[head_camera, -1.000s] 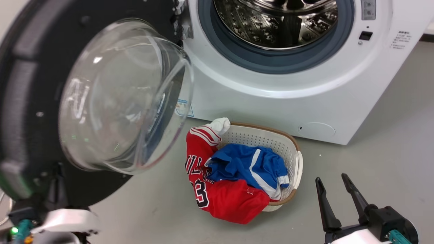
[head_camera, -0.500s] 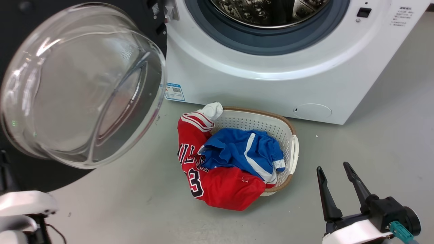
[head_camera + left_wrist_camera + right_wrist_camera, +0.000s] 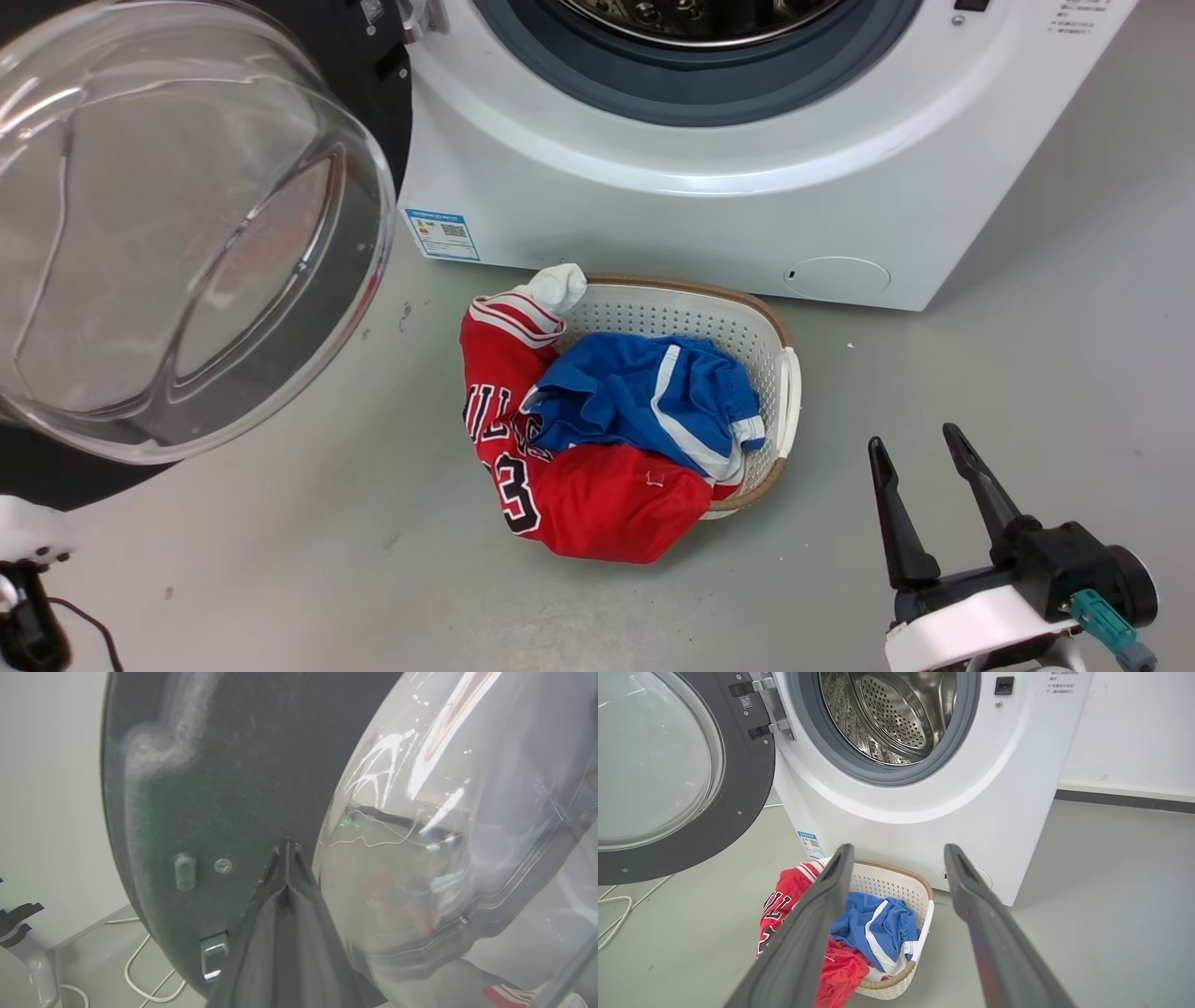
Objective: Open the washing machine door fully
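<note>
Left wrist view: my left fingers (image 3: pixel 280 905) pressed together, holding nothing, tip at inner face of large round glossy black door with clear glass bowl (image 3: pixel 210 774), which hangs wide open left of white front-loading washing machine (image 3: pixel 700 215). Head view: my right fingers (image 3: pixel 892 523) spread, idle. Step, I judge: final push. Next: press door outward to its limit, without slipping onto glass.
</note>
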Available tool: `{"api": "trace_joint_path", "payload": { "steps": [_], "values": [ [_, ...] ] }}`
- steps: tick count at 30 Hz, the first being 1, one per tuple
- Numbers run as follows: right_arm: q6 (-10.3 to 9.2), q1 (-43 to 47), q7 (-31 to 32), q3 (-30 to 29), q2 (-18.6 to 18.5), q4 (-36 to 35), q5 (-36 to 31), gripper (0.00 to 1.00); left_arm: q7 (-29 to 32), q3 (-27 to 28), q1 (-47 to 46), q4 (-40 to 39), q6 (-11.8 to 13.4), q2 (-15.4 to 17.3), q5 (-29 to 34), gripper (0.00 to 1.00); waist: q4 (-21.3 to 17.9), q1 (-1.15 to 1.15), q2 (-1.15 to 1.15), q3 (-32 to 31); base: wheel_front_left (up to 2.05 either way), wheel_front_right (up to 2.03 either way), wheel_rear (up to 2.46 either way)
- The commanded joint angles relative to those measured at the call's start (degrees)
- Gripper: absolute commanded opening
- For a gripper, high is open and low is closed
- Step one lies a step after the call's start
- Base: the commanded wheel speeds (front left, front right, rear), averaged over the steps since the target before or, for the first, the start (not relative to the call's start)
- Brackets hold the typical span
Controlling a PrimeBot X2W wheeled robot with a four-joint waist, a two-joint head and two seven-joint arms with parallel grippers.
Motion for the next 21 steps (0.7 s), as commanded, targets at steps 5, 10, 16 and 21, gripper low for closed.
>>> {"api": "trace_joint_path", "payload": {
  "steps": [5, 10, 16, 21],
  "values": [
    [-0.01, -0.6, -0.1, 0.0, 0.1, -0.2, -0.3, 1.00, -0.1, 3.3, -1.9, 1.6, 0.0, 0.5, -0.9, 0.00, -0.9, 0.00, 0.00, 0.1, 0.00, 0.00, 0.00],
    [-0.01, -0.4, -0.1, -0.3, 0.1, -0.4, -0.3, 1.00, -0.1, 4.9, -2.3, 2.8, -1.2, 1.3, -0.2, 0.00, -1.3, 0.00, 0.00, 0.0, 0.00, 0.00, 0.00],
    [-0.01, 0.2, -0.1, -0.3, 0.1, -0.2, -0.1, 1.00, -0.1, 5.3, -2.5, 4.0, -2.6, 2.0, 1.3, 0.00, -1.3, 0.00, 0.00, -0.9, 0.00, 0.00, 0.00],
    [-0.01, 0.8, -0.1, -0.1, 0.1, 0.2, 0.4, 1.00, -0.1, 4.8, -0.3, 4.3, -4.2, 1.8, 2.8, 0.00, -1.5, 0.00, 0.00, -3.0, 0.00, 0.00, 0.00]
  ]
}}
